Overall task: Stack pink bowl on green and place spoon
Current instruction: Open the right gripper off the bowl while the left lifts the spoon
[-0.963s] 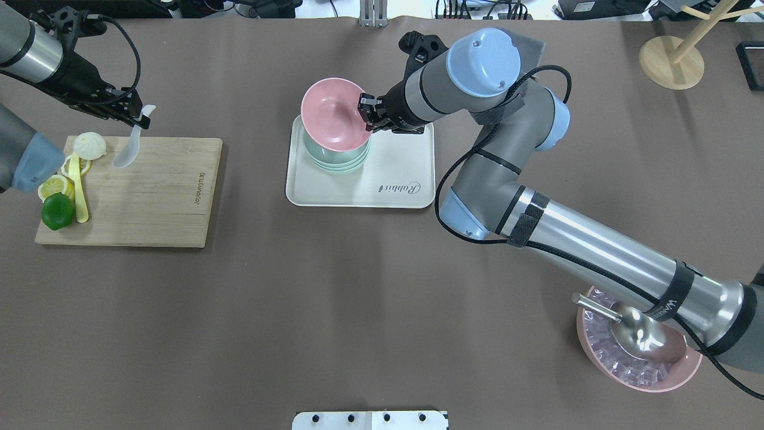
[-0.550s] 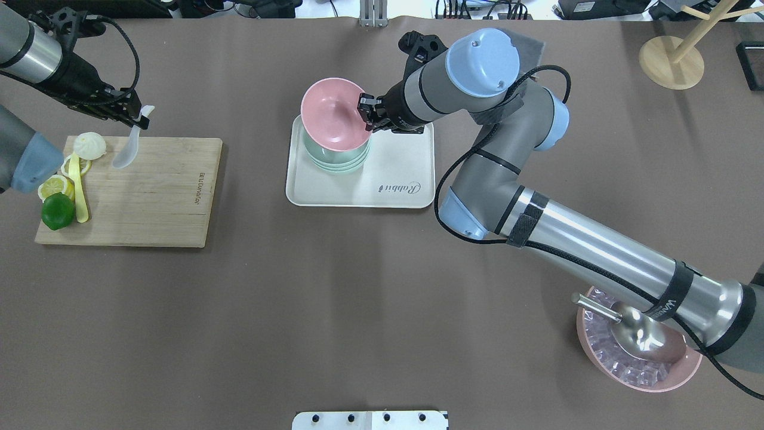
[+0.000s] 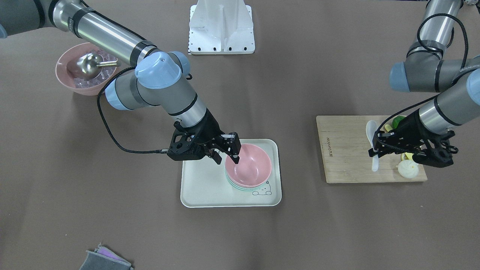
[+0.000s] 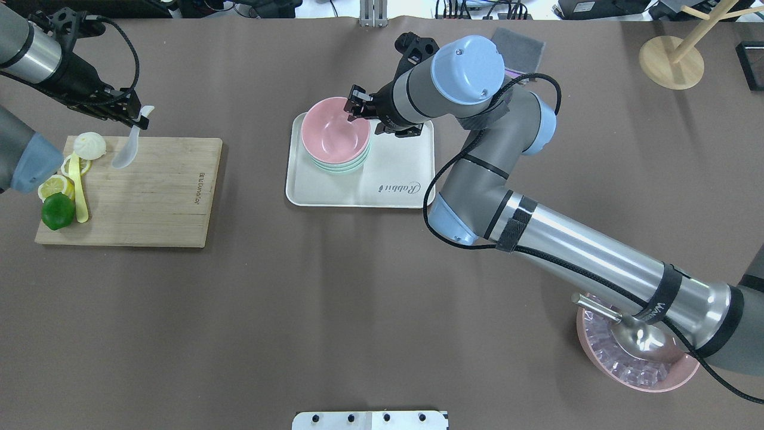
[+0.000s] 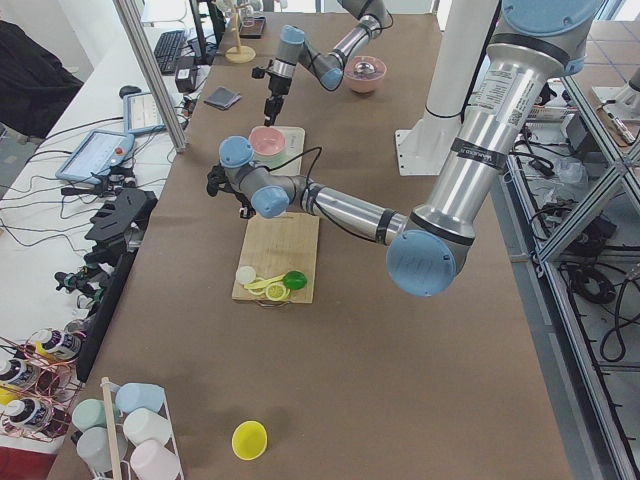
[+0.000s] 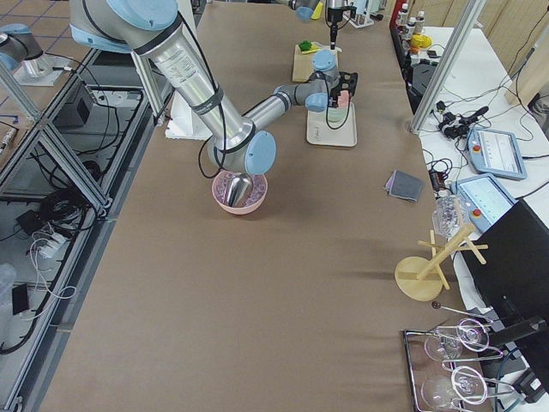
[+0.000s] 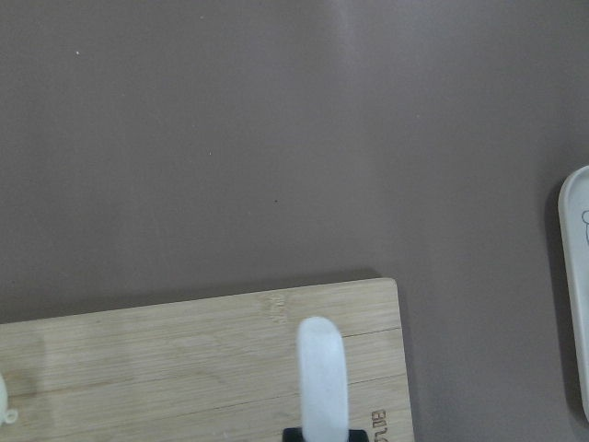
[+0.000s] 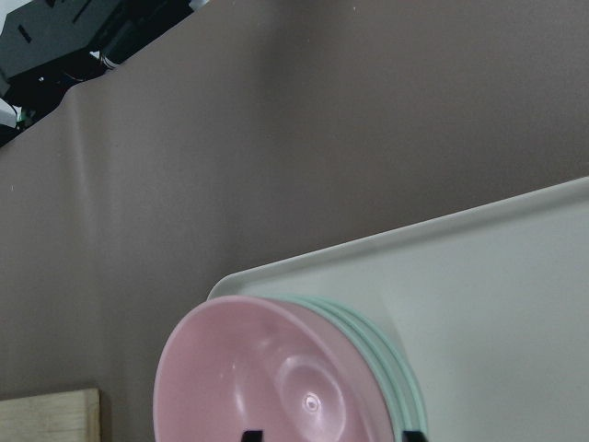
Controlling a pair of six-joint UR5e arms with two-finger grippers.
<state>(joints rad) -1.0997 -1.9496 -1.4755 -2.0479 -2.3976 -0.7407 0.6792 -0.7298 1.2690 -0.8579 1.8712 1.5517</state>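
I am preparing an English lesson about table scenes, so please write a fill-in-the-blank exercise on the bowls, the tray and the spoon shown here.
1. The round pink plastic bowl rests on a stack of pale ___ bowls.
2. This stack stands on the white rectangular ___.
3. The left arm's fingers hold a white plastic ___ over the wooden cutting board.
Missing words: green; tray; spoon.

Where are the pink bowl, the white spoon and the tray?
pink bowl [image 4: 332,135]: overhead view, inner bottom.
white spoon [image 4: 124,156]: overhead view, scoop end.
tray [image 4: 392,159]: overhead view, bare floor.
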